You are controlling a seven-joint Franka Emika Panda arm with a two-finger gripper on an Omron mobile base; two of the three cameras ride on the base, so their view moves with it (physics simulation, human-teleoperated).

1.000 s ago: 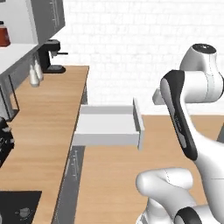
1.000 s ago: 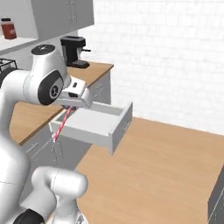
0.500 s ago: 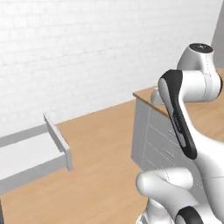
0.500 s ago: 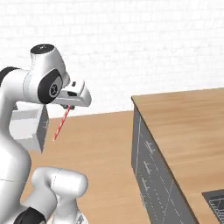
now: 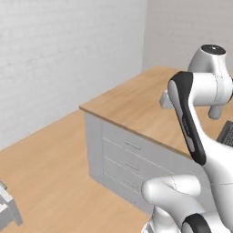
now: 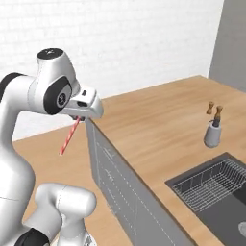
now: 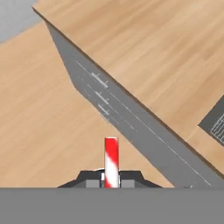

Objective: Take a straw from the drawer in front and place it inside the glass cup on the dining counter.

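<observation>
Your claw (image 6: pixel 79 117) is clamped shut on the top end of the straw (image 6: pixel 69 137), which hangs down and a little to one side below it, its long axis steep but not plumb. The hand view confirms it: the straw (image 7: pixel 111 162) stands up between the two tips.

The claw hangs over the floor, just off the near corner of the worktop (image 6: pixel 158 125). The move turns on finding the cup, and I cannot make out a clear glass anywhere on the wood. What does show is a small grey holder with two brown shakers (image 6: pixel 213 129), well apart from the claw on the far side of the top, and nearer than that the dark sink (image 6: pixel 216 192). Between claw and holder the wood lies bare.
</observation>
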